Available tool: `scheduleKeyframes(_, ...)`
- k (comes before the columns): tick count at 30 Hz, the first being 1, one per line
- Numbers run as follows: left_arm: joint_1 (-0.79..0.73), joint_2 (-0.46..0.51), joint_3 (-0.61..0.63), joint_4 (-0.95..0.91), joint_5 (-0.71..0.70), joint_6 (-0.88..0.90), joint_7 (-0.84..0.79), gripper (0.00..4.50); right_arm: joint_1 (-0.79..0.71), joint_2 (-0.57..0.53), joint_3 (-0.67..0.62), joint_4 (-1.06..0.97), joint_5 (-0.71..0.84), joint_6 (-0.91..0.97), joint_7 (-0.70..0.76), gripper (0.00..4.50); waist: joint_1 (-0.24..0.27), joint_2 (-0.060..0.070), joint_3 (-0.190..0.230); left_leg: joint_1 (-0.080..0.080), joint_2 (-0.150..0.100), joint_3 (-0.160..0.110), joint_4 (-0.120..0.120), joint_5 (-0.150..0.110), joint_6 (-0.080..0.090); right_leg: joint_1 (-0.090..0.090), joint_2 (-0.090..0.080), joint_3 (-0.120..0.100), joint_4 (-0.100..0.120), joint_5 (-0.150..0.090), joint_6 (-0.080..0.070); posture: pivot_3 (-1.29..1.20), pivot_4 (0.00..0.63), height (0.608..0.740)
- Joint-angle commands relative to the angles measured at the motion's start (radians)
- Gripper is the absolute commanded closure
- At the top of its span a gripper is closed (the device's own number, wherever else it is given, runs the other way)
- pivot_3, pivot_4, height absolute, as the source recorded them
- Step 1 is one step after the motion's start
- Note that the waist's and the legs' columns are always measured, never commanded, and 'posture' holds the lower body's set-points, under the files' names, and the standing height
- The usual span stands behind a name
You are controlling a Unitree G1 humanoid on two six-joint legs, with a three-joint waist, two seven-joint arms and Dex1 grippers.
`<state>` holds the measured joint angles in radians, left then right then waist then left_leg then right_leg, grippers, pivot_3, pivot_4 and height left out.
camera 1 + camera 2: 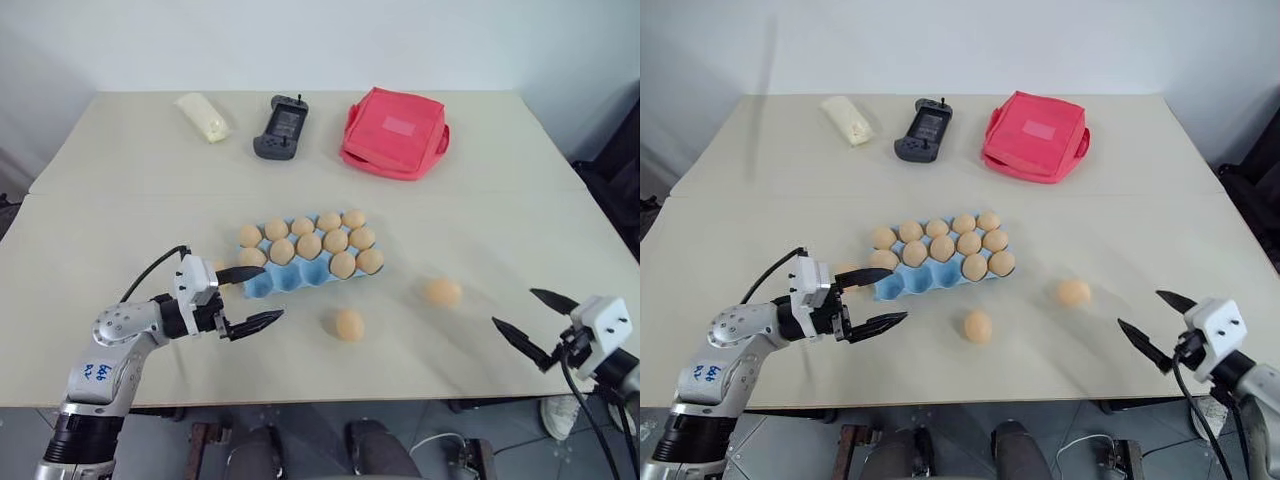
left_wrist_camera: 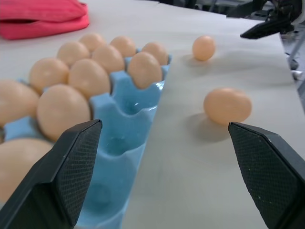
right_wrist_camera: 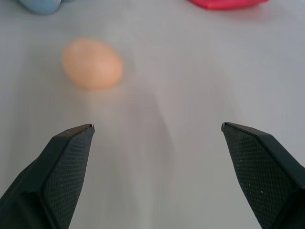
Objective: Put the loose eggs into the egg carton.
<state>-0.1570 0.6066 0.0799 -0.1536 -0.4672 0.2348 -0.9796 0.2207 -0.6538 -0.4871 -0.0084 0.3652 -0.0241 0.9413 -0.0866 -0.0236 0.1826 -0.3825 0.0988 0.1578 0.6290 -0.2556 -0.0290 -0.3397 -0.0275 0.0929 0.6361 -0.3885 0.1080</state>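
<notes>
The light blue egg carton (image 1: 268,282) sits mid-table with several tan eggs (image 1: 309,245) in its back, middle and right front cups; its left front cups are bare. One loose egg (image 1: 349,324) lies just in front of the carton, and another (image 1: 441,292) lies further right. A tan shape (image 1: 845,269) by the carton's left end looks like a third, partly hidden behind a finger. My left gripper (image 1: 272,291) is open at the carton's front left corner, pointing towards the nearer loose egg (image 2: 227,105). My right gripper (image 1: 514,306) is open near the table's right front edge, facing the farther egg (image 3: 91,63).
Along the back of the table lie a cream packet (image 1: 203,116), a black handheld controller (image 1: 282,128) and a red pouch (image 1: 394,132). A seam (image 1: 120,194) crosses the tabletop behind the carton. The table's front edge (image 1: 400,402) runs just below both grippers.
</notes>
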Motion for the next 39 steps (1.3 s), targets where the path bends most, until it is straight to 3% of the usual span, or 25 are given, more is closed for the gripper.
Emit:
scheduleKeyframes(1, -0.021, -0.001, 0.005, 0.004, -0.004, -0.015, -0.009, 0.0, -0.016, -0.038, -0.01, -0.015, 0.053, 0.025, 0.038, 0.02, -0.002, 0.0, 0.0, 0.0, 0.0, 0.001, 0.0, 0.0, 0.0, 0.0, 0.0, 0.0, -0.001, 0.001, -0.001, 0.0, 0.15, 0.74)
scheduleKeyframes(9, -0.002, -0.007, 0.024, -0.015, -0.012, -0.012, 0.01, 0.0, -0.246, -0.071, 0.16, 0.015, 0.072, 0.142, 0.107, 0.02, 0.005, 0.0, 0.0, -0.001, 0.003, -0.002, 0.0, 0.003, 0.003, -0.001, -0.001, -0.001, 0.0, 0.001, -0.001, 0.0, 0.15, 0.74)
scheduleKeyframes(13, 0.025, -0.003, 0.046, -0.033, -0.009, -0.02, 0.029, 0.0, -0.408, -0.057, 0.277, 0.149, 0.028, 0.136, 0.164, 0.02, 0.007, 0.0, 0.0, -0.005, 0.004, -0.003, 0.0, 0.004, -0.003, -0.003, 0.001, -0.003, -0.001, 0.0, -0.001, 0.0, 0.15, 0.74)
scheduleKeyframes(19, 0.073, 0.011, 0.088, -0.086, -0.026, -0.007, 0.045, 0.0, -0.524, -0.045, 0.397, 0.326, -0.05, 0.067, 0.236, 0.02, 0.008, 0.0, 0.001, -0.006, 0.002, -0.001, 0.001, 0.003, -0.001, -0.002, 0.001, -0.003, -0.006, -0.001, 0.0, 0.0, 0.15, 0.74)
scheduleKeyframes(22, 0.101, 0.018, 0.11, -0.105, -0.031, -0.004, 0.049, 0.0, -0.559, -0.033, 0.409, 0.382, -0.059, 0.042, 0.241, 0.6, 0.006, 0.001, 0.001, -0.006, 0.002, 0.0, 0.001, 0.003, -0.001, -0.003, 0.001, -0.003, -0.007, -0.001, 0.001, 0.0, 0.15, 0.74)
scheduleKeyframes(26, 0.137, 0.023, 0.139, -0.129, -0.038, -0.001, 0.057, 0.0, -0.597, -0.02, 0.422, 0.428, -0.057, 0.018, 0.271, 1.96, 0.004, 0.001, 0.001, -0.005, 0.003, 0.0, 0.001, 0.003, -0.001, -0.002, 0.002, -0.003, -0.007, -0.001, 0.001, 0.0, 0.15, 0.74)
scheduleKeyframes(28, 0.153, 0.027, 0.156, -0.135, -0.04, 0.0, 0.063, 0.0, -0.609, -0.011, 0.428, 0.372, -0.029, 0.054, 0.288, 2.35, 0.004, 0.001, 0.001, -0.005, 0.003, 0.0, 0.001, 0.003, -0.001, -0.002, 0.001, -0.003, -0.006, -0.001, 0.001, 0.0, 0.15, 0.74)
scheduleKeyframes(33, 0.187, 0.029, 0.189, -0.143, -0.043, 0.003, 0.079, 0.0, -0.63, 0.027, 0.454, 0.183, 0.031, 0.159, 0.282, 2.36, 0.002, 0.001, 0.001, -0.005, 0.004, -0.001, 0.001, 0.003, -0.002, -0.002, 0.001, -0.002, -0.006, -0.001, 0.001, 0.0, 0.15, 0.74)
scheduleKeyframes(39, 0.274, 0.026, 0.225, -0.152, -0.039, -0.006, 0.088, 0.0, -0.755, 0.182, 0.593, -0.026, 0.042, 0.349, 0.17, 2.36, -0.001, 0.001, 0.001, -0.005, 0.007, -0.001, 0.001, 0.001, -0.006, -0.006, 0.001, -0.003, -0.001, -0.001, 0.0, 0.0, 0.15, 0.74)
